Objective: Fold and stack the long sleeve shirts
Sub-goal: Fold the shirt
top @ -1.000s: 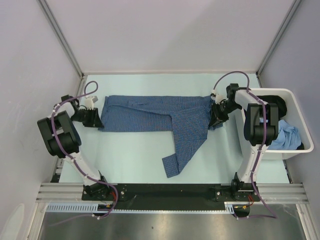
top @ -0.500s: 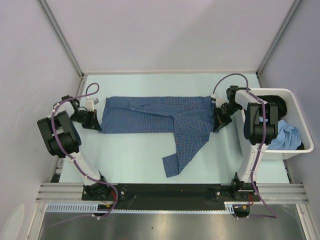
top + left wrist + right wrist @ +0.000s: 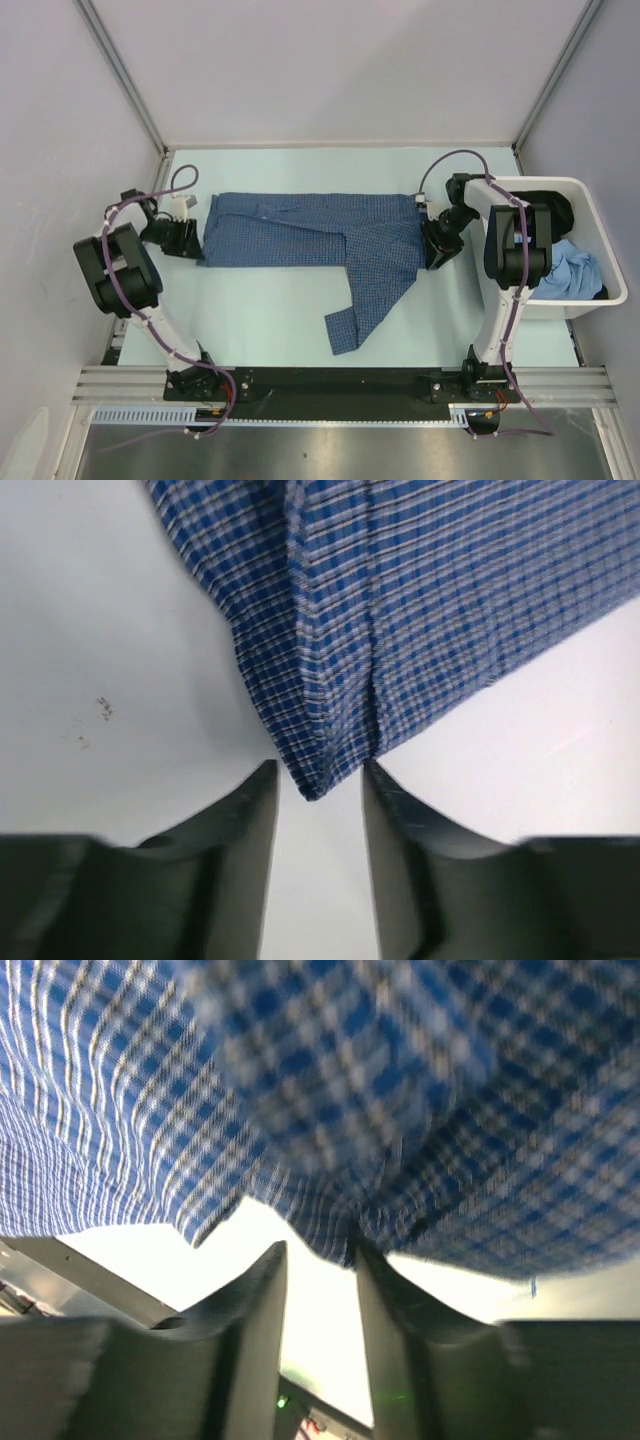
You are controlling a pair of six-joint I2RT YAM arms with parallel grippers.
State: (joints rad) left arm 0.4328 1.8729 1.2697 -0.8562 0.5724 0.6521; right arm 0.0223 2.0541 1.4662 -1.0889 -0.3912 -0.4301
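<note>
You have the dark-blue, white-checked shirt (image 3: 300,235) stretched flat across the pale table (image 3: 260,310), one sleeve trailing toward the arm bases. The left gripper (image 3: 315,780) stands narrowly parted with a corner tip between its fingers. The right gripper (image 3: 320,1255), at the opposite edge, is also parted and clamps nothing. Only the overhead view shows the white bin (image 3: 550,181) of dark and light-blue garments (image 3: 575,270) at right. Only the wrist cameras show the weave.

One camera hangs high above and behind me. It looks down on the whole table (image 3: 260,300), with my arm bases at the bottom of the frame. My two wrist cameras look out past my left fingers (image 3: 235,850) and right fingers (image 3: 250,1340), very close up. All three see the checked shirt (image 3: 300,240).
</note>
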